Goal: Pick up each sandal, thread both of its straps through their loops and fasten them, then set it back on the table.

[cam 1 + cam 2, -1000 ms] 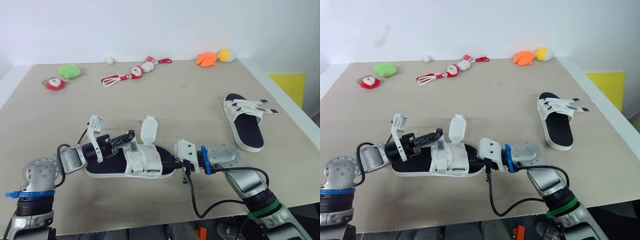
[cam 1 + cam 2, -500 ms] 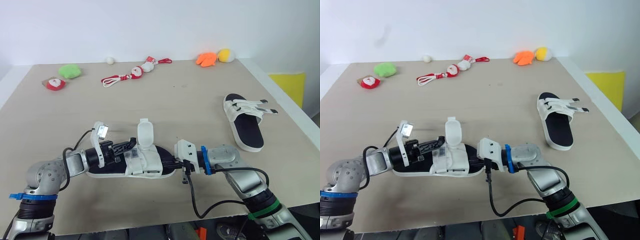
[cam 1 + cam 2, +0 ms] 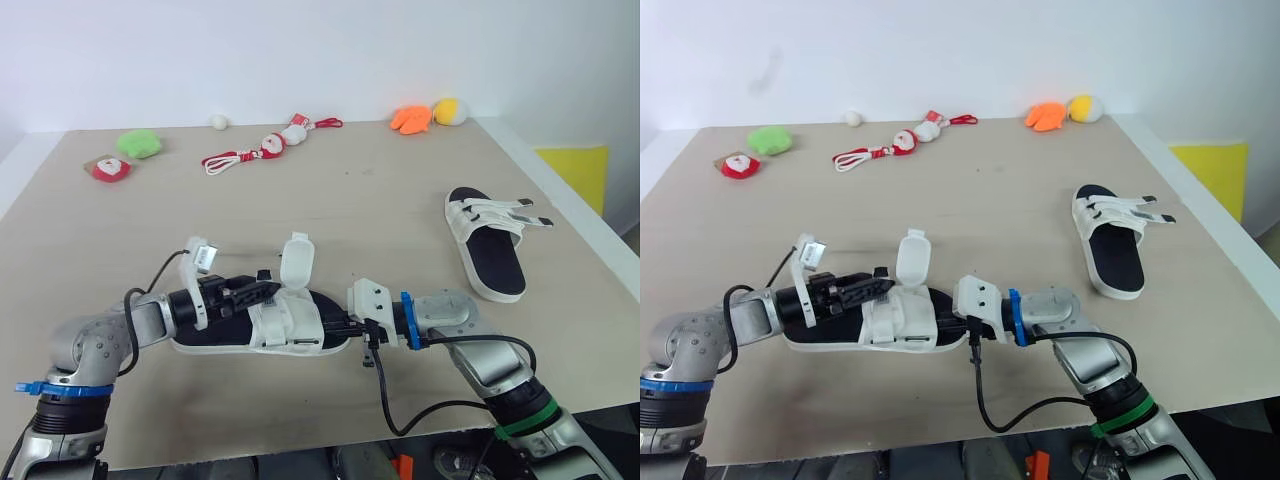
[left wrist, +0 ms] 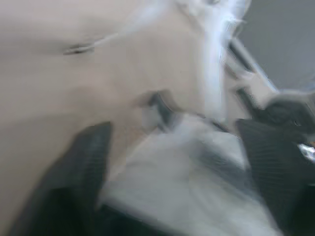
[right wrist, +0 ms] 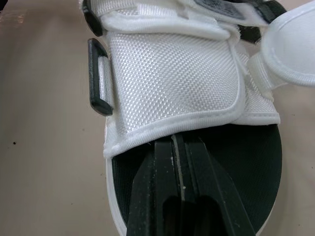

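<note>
The right gripper (image 5: 177,147) has its two black fingers pressed together with nothing between them. It rests on the black footbed of the near white fabric sandal (image 3: 262,330), I think to pin it on the beige desk (image 3: 360,200). Its arm reaches low across the desk. The left gripper (image 3: 260,291) comes from the opposite end with fingers spread apart, just beside the upright white strap flap (image 3: 297,262), probably to catch it. The second white sandal (image 3: 487,245) lies well apart, to the right.
</note>
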